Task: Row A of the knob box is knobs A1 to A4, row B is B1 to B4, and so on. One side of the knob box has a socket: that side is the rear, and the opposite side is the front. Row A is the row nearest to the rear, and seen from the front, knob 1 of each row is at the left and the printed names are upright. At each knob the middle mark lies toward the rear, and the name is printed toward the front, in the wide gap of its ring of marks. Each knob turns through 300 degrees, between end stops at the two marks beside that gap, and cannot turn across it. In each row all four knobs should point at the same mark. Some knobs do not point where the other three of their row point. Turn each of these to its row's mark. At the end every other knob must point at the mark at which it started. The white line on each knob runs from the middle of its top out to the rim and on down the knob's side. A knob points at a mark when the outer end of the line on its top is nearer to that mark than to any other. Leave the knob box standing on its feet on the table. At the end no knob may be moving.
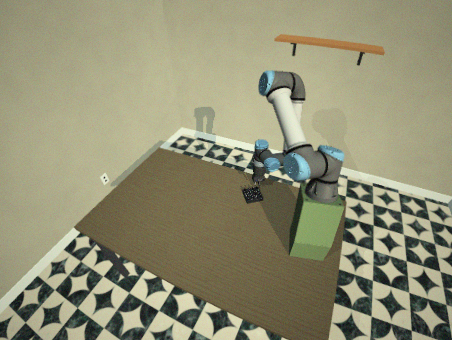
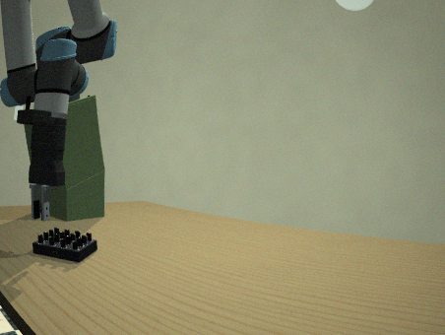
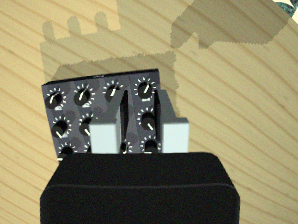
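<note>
The lower part of the knob box is hidden in the wrist view behind the gripper and its black body; the printed names are too small to read. The box sits on the wood-grained surface near the green pedestal — dark, squarish, with short upright knobs, white lines and ringed marks. Above it, the fingers stand partly apart, holding nothing.
</note>
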Motion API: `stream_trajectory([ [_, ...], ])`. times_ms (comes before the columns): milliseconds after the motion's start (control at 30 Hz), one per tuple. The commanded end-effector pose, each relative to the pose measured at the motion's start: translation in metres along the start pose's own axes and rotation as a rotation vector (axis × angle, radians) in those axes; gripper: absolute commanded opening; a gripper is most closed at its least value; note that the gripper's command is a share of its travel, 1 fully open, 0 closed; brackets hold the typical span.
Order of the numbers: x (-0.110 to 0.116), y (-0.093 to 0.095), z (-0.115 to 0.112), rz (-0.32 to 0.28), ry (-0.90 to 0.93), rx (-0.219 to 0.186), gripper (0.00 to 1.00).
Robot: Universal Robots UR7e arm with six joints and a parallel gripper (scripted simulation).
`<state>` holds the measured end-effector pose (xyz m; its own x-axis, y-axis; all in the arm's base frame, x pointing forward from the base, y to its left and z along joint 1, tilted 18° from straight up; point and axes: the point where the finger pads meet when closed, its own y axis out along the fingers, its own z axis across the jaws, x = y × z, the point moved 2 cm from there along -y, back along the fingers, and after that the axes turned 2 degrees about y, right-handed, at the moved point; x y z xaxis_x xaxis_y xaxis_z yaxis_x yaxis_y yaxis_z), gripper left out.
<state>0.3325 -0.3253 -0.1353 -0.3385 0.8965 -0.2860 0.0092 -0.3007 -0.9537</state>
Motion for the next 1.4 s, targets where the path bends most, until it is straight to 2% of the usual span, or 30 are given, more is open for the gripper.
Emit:
stream_trajectory([
  [0,0.003,-0.003,-0.003,0.001,-0.129,-0.002,0.46],
  [933,0.022,-0.01,-0.014,0.002,-0.769,-0.002,0.46],
  [1000,0.022,-0.01,-0.014,0.002,-0.769,-0.002,0.46],
  [1367,0.032,-0.013,-0.017,0.002,-1.055,-0.002,0.46],
])
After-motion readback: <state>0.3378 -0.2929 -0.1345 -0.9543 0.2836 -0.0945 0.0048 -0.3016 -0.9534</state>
